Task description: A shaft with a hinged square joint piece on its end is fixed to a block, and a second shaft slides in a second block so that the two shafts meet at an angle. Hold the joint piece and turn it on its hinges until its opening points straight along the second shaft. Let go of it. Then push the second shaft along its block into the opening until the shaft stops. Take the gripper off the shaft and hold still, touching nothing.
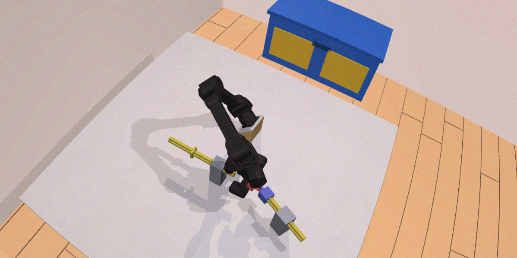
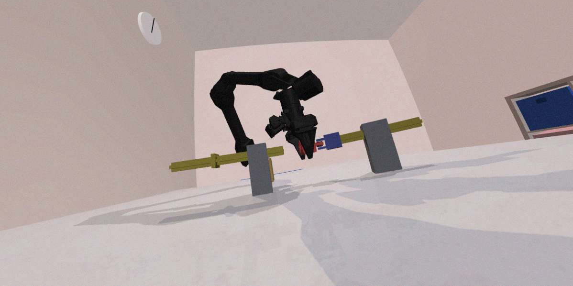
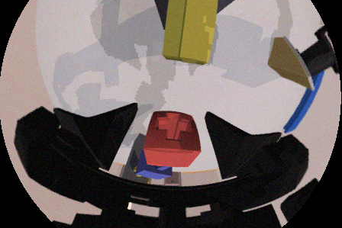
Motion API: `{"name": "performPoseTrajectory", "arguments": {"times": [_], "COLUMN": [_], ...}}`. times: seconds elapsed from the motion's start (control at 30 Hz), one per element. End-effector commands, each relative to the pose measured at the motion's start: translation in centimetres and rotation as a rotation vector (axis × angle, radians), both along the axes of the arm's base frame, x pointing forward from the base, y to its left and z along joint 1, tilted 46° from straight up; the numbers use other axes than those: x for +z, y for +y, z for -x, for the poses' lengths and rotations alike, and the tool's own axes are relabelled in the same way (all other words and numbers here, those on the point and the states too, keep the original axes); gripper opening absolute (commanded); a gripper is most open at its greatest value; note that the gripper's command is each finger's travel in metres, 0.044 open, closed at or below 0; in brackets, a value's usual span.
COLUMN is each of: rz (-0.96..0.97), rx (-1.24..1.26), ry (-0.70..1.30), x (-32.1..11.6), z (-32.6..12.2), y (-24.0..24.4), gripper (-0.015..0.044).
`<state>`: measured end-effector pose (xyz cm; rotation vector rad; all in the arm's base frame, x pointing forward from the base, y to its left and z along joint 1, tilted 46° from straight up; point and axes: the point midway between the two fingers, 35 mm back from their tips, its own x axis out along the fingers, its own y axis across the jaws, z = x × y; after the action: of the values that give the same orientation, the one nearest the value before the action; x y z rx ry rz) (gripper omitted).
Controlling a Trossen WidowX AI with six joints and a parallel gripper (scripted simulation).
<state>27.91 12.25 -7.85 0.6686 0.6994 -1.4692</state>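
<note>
The red joint piece stands between my fingers, with a gap on either side. Its cross-shaped opening faces up the wrist view towards the second shaft. It hangs on the blue hinge block at the end of the fixed shaft. The yellow second shaft has a collar and passes through its grey block. Its near end stands apart from the joint piece. My gripper is open around the joint piece. Exact alignment is hard to tell.
The fixed shaft's grey block stands beyond the blue hinge block. A tan and white angled panel stands by the arm's base. A blue cabinet with yellow doors is at the back, off the pale mat.
</note>
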Motion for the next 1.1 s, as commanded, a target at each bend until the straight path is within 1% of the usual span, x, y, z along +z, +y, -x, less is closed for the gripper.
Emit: {"name": "performPoseTrajectory", "arguments": {"times": [0.0,0.17,0.23,0.47,1.07], "rz": [0.111,0.272,0.294,0.288,0.164], "rx": [0.002,0.017,0.021,0.038,0.506], "ry": [0.004,-0.005,-0.008,0.006,0.36], "x": [0.3,1.3,1.4,1.6,7.1], "z": [0.1,0.1,0.0,0.0,-0.1], "y": [0.8,2.0,2.2,2.3,7.8], "gripper": [0.044,0.044,0.044,0.044,0.044]}}
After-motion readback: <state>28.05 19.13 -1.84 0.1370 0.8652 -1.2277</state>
